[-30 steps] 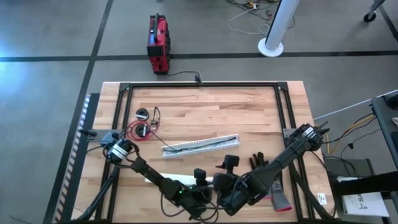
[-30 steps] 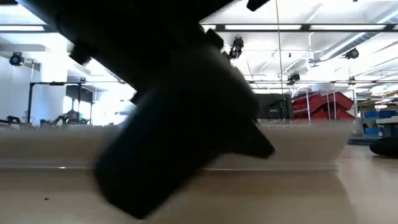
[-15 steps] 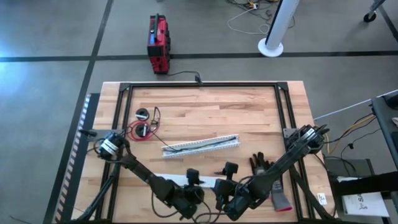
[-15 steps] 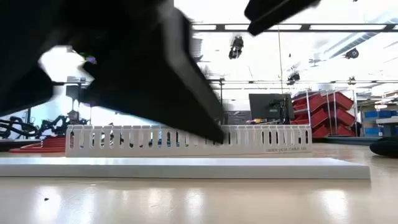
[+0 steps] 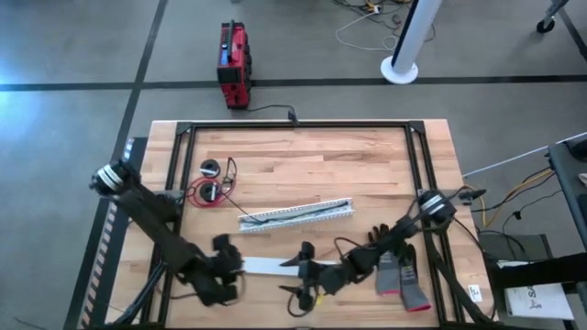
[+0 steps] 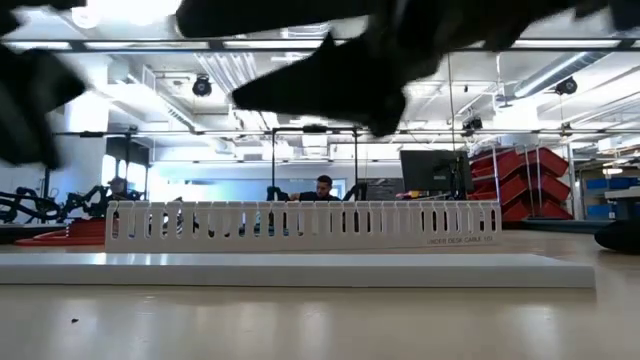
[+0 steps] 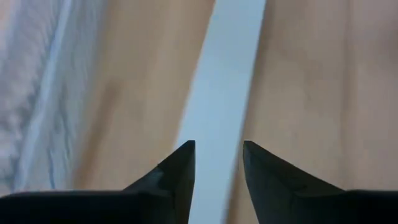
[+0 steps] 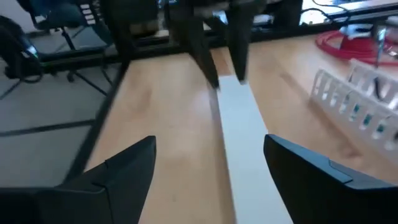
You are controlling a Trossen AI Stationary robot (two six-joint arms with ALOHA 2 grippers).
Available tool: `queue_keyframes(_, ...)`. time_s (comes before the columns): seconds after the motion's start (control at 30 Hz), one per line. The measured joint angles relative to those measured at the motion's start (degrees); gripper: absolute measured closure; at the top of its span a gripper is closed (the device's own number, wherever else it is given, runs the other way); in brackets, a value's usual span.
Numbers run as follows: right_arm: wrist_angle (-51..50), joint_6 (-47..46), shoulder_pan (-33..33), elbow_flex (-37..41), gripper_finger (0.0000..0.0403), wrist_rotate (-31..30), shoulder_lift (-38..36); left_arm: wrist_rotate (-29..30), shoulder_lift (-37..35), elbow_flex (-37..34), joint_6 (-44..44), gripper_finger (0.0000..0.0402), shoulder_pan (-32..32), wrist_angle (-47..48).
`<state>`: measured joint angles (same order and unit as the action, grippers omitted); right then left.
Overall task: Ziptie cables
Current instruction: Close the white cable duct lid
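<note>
Both arms are stretched low along the near edge of the wooden table [image 5: 303,179]. Left tool [image 7: 217,163] narrowly parted over the flat white strip [image 5: 266,265], right tool [image 8: 208,168] spread wide facing it. Thin black cables [image 5: 217,181] lie loose far off.

Industrial lab: red storage bins [image 6: 520,170], monitor [image 6: 435,171], ceiling strip lights [image 6: 300,44].

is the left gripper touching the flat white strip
Cannot tell. In the left wrist view the left gripper is open astride the flat white strip, but neither contact nor a gap shows plainly.
</note>
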<state>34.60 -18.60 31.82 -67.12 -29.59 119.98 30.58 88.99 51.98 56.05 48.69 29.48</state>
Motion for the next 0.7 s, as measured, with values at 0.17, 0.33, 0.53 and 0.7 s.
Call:
queue_keyframes(0.17,3.50,0.57,-2.66,-2.64,0.0108,1.51,6.48,-8.06,-9.19,-10.44,20.70,0.0302,5.62,1.00)
queue_keyframes(0.33,3.51,-1.07,-3.54,-5.92,0.0115,2.60,10.52,-21.85,-15.47,-14.31,31.82,0.0325,7.90,5.97)
queue_keyframes(0.53,3.71,1.49,-3.62,-8.03,0.0127,2.63,11.65,-23.04,-17.09,-17.46,29.35,0.0359,7.97,8.16)
queue_keyframes(0.7,3.43,3.70,-3.64,-8.23,0.0123,2.58,11.75,-21.48,-14.08,-21.64,25.79,0.0367,7.62,0.21)
